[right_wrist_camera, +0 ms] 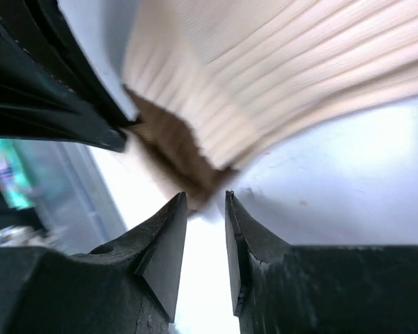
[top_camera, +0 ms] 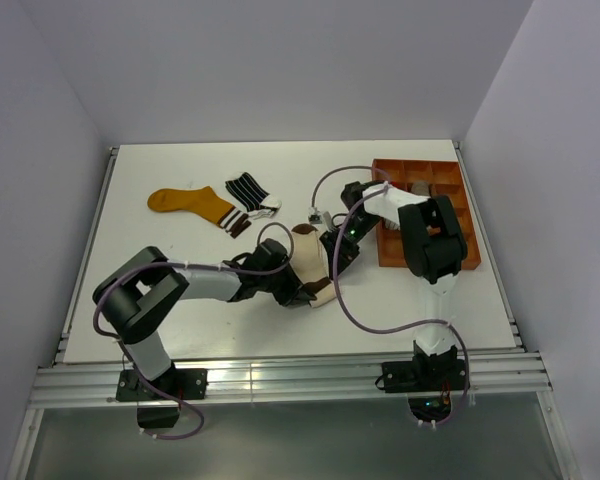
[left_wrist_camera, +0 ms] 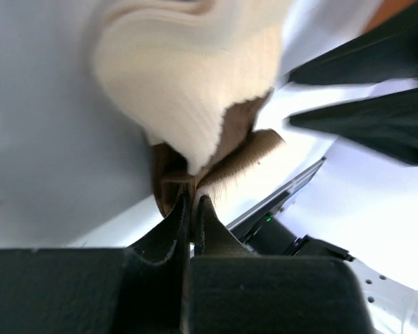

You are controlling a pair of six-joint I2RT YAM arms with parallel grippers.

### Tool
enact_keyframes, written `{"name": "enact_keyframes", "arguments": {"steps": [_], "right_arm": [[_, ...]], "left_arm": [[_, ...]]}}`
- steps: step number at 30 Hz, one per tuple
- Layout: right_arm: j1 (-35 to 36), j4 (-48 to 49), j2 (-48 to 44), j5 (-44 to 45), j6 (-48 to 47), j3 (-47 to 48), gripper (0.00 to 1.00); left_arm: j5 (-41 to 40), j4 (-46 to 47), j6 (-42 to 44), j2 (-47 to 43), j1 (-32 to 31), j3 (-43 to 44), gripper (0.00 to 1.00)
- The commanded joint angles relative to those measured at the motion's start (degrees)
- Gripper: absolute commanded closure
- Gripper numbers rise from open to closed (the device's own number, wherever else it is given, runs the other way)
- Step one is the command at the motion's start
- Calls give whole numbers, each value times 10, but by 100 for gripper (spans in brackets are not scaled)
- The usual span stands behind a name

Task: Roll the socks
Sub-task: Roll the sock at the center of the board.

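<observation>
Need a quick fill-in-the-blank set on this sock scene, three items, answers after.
The left gripper is shut on the ____ patch of the cream ribbed sock.
The right gripper, beside that sock, is ____.
In the top view, the mustard-yellow sock lies ____ of the black white-striped sock.
Missing: brown; open; left.

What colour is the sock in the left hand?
Cream sock with brown end, best in left wrist view.
</observation>
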Motion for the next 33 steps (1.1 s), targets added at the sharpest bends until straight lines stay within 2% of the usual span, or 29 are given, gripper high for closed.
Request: {"name": "enact_keyframes", "arguments": {"steps": [1,7,14,21,25,29,33], "right_arm": [[-6,75,-55,26,-15,-20,64],[-7,132,-149,25,-37,-95,62],[-5,275,-306,41,-81,-250,58],[15,370,-454,46,-138,-392,52],[75,435,-522,90,-134,-452,49],[168,543,-588,201,-130,-522,47],[245,605,-594,264,-140,-569,42]], "left_arm": [[19,-108,-26,-24,-7,14,100],[42,-199,-12,10,-3,80,100],[42,-290,-7,24,11,134,100],[60,-310,-7,60,26,158,100],[66,-320,-8,74,25,164,100],[66,-324,-9,83,27,165,100],[65,-321,-12,80,27,162,100]]}}
